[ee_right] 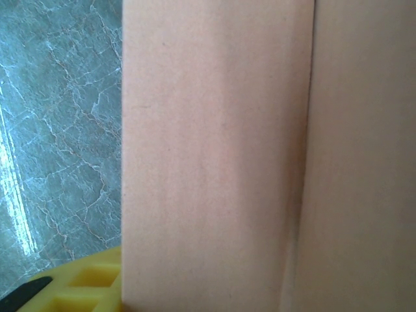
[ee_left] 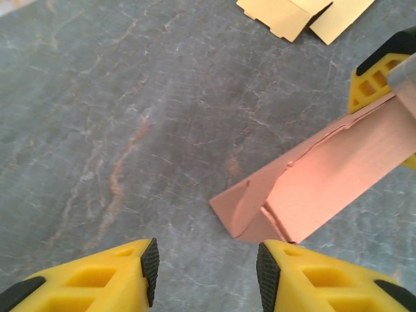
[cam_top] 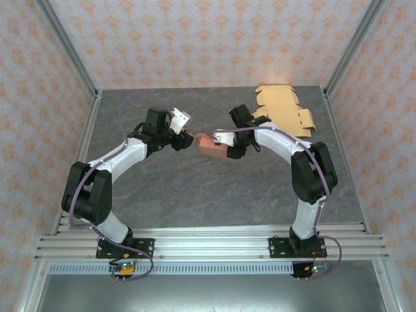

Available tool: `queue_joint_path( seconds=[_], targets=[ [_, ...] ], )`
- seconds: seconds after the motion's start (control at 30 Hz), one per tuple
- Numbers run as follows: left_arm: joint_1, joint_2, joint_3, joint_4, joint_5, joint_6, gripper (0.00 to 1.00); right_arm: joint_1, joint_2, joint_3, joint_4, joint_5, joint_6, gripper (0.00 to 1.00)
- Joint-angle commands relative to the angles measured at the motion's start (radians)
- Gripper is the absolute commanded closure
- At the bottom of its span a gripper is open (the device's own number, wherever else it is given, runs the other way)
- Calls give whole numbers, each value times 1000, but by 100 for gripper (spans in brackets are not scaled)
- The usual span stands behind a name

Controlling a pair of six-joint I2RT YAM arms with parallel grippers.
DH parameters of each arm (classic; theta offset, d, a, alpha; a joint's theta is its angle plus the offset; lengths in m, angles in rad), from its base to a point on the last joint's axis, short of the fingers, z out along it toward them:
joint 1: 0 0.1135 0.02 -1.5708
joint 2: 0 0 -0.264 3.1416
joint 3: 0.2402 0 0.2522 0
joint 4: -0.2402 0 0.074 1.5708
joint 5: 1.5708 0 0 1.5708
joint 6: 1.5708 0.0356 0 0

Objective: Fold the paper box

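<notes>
pink box [cam_top: 205, 144] in right pincer [cam_top: 222, 147]

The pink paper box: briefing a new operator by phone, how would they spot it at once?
On the grey marbled table, look to its middle. The pink folded paper box is there, held in the right gripper; unlike the flat tan cardboard sheets lying at the far right, it is pink and folded up.

Bright, even light is coming from overhead, w/ shadows falling soft in top view. Glare is streaking the desk [ee_right: 14, 195] at lower left of right wrist pic; box [ee_right: 214, 156] is blurring, too close to lens.
</notes>
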Motion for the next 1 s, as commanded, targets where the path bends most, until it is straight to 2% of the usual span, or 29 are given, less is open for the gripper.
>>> queue_joint_path(
  seconds=[0.0, 0.2, 0.3, 0.37, 0.5, 0.6, 0.97],
  targets=[
    [-8, 1, 4, 43, 57, 146, 53, 0, 45, -8, -119, -43, 6, 56],
    [-14, 95, 92, -32, 220, 225, 56, 1, 48, -1, -131, -38, 3, 56],
    [-23, 105, 97, -47, 246, 244, 58, 0, 44, -2, -132, -33, 0, 56],
    [-25, 107, 99, -55, 247, 247, 65, 1, 45, -5, -132, -34, 0, 56],
    [-25, 116, 109, -65, 247, 236, 87, 0, 48, 1, -132, -37, 0, 56],
    [-28, 121, 118, -48, 262, 193, 97, 0, 48, 1, -132, -37, 1, 56],
    [-79, 123, 83, 72, 241, 11, 100, 0, 55, 5, -119, -39, 27, 56]
  ],
)
